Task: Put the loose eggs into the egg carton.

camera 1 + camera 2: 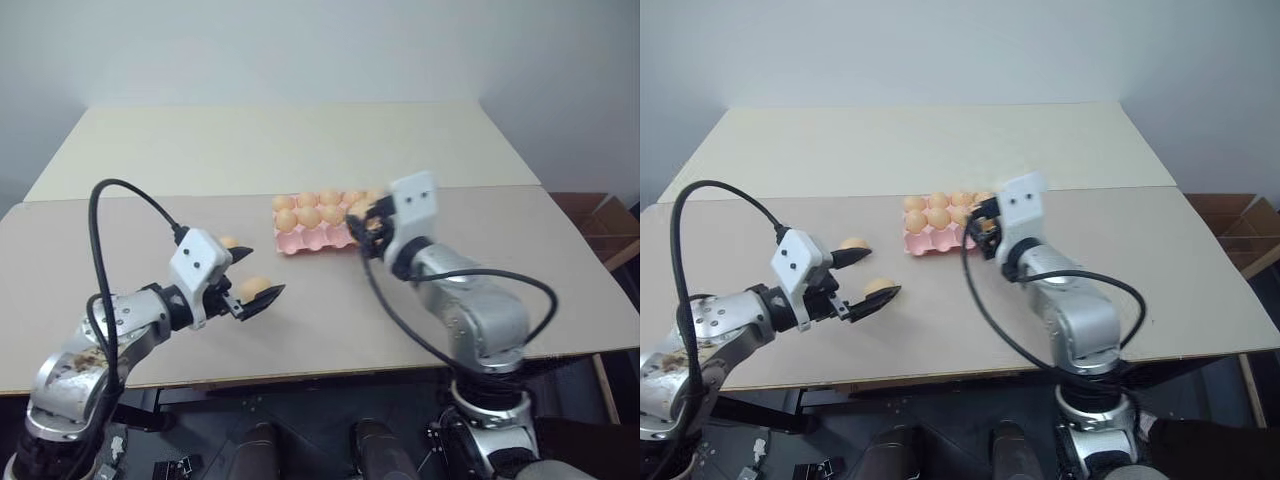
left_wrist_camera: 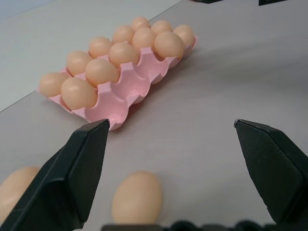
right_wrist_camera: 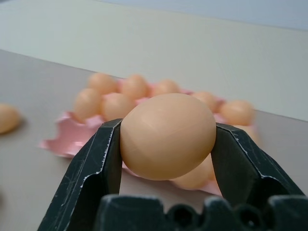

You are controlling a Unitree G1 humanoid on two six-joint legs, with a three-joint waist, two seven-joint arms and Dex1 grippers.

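Note:
The pink egg carton lies mid-table with eggs in its back rows and empty cups along its near row. My right gripper is shut on one loose egg and hovers at the carton's right end. My left gripper hangs open over the table, to the left of the carton and nearer me. A loose egg lies on the table below its spread fingers. Another loose egg rests just beyond, half hidden behind one finger.
The grey table carries the carton and eggs. A second, cream table butts against its far edge. A black cable arcs above my left arm. Brown boxes stand off the right end.

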